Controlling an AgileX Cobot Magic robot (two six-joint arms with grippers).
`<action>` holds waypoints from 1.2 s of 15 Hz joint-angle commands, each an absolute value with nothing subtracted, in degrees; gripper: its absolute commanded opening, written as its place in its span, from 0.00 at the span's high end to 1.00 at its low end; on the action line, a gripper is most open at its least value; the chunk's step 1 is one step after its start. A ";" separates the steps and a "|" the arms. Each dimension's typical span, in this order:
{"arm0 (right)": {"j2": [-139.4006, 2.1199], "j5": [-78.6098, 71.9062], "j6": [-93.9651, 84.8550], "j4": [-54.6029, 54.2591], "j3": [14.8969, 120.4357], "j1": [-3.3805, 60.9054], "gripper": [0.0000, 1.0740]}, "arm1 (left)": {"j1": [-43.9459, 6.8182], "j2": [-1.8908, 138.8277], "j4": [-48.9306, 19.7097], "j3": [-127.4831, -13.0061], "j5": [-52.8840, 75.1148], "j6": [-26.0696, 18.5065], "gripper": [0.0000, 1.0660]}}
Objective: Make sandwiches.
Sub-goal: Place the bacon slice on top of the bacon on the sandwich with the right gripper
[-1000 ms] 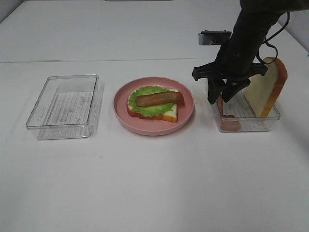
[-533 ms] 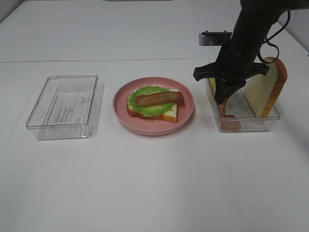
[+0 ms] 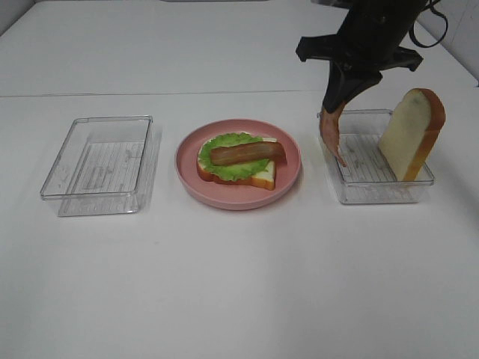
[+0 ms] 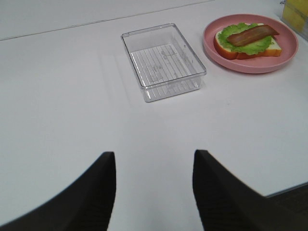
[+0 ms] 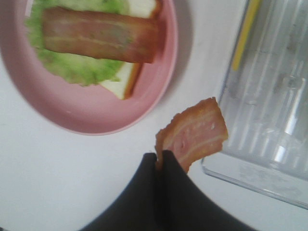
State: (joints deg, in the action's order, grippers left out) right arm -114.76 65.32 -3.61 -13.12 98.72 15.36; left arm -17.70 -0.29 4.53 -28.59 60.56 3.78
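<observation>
The open sandwich lies on a pink plate (image 3: 241, 203): a white bread slice (image 3: 265, 176), green lettuce (image 3: 232, 166) and one bacon strip (image 3: 247, 153) on top. My right gripper (image 3: 333, 103) hangs above the left end of the right tray (image 3: 374, 196), shut on a second bacon strip (image 3: 331, 136) that dangles from it. In the right wrist view the bacon (image 5: 195, 135) sticks out of the shut gripper (image 5: 161, 161) between plate (image 5: 96, 122) and tray (image 5: 269, 120). A second bread slice (image 3: 412, 133) leans upright in that tray. My left gripper (image 4: 154, 192) stands open over bare table.
An empty clear tray (image 3: 101, 166) sits left of the plate, also in the left wrist view as tray (image 4: 163, 62) beside the plate (image 4: 250, 68). A yellow cheese edge (image 5: 245, 34) shows inside the right tray. White table lies in front.
My right gripper closed on the bacon strip inside the right tray and rose, lifting it out so it now hangs above the tray's left end. The left gripper has not moved.
</observation>
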 commanded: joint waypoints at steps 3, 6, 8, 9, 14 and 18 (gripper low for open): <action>-115.85 60.50 -16.50 -36.15 98.89 15.58 1.00 | -17.70 -1.72 4.76 -28.53 59.93 3.95 0.54; -117.51 57.24 -21.54 -45.61 98.89 15.58 1.00 | -17.70 -1.72 4.76 -28.53 59.93 3.95 0.54; -119.81 55.52 -27.16 -54.95 98.89 15.58 1.00 | -17.70 -1.72 4.76 -28.53 59.93 3.95 0.54; -121.12 55.41 -30.14 -59.53 98.89 15.58 1.00 | -17.70 -1.72 4.76 -28.53 59.93 3.95 0.54; -128.86 55.52 -37.01 -74.31 98.89 15.58 1.00 | -17.70 -1.72 4.76 -28.53 59.93 3.95 0.54; -133.38 56.15 -37.01 -77.69 98.89 15.58 1.00 | -17.70 -1.72 4.76 -28.53 59.93 3.95 0.54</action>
